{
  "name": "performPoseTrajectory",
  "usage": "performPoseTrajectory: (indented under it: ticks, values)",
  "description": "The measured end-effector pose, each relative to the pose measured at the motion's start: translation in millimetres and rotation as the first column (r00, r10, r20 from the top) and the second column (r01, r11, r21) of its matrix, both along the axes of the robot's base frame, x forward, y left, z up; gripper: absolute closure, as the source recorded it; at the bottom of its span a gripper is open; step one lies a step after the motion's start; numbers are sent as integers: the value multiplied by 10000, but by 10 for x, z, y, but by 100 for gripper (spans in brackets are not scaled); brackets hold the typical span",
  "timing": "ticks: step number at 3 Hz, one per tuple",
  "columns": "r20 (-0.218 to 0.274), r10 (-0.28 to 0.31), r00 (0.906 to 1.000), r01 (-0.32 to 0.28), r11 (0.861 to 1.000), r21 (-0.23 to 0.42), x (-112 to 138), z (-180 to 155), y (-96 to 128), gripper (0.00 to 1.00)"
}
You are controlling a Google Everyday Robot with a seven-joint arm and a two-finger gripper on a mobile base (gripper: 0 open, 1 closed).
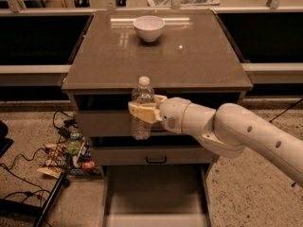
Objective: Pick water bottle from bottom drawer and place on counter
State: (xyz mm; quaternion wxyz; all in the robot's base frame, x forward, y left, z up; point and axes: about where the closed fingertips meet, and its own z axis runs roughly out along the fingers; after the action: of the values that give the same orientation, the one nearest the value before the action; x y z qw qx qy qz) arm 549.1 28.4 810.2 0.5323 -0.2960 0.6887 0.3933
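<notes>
The arm (246,136) is built of thick, rounded, glossy off-white shells, joined at a bulbous elbow. Two small dark round marks are seen on the forearm shell, and one on the wrist. A thin tan seam is drawn around the wrist. The claw (141,110), made of flat pale-yellow fingers, is seen just before the front edge of the counter (189,56).
</notes>
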Motion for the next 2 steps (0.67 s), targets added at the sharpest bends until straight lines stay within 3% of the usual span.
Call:
performPoseTrajectory:
  ticks: [2]
  values:
    - [129,-304,9995,304,9995,21,65,74,9,100]
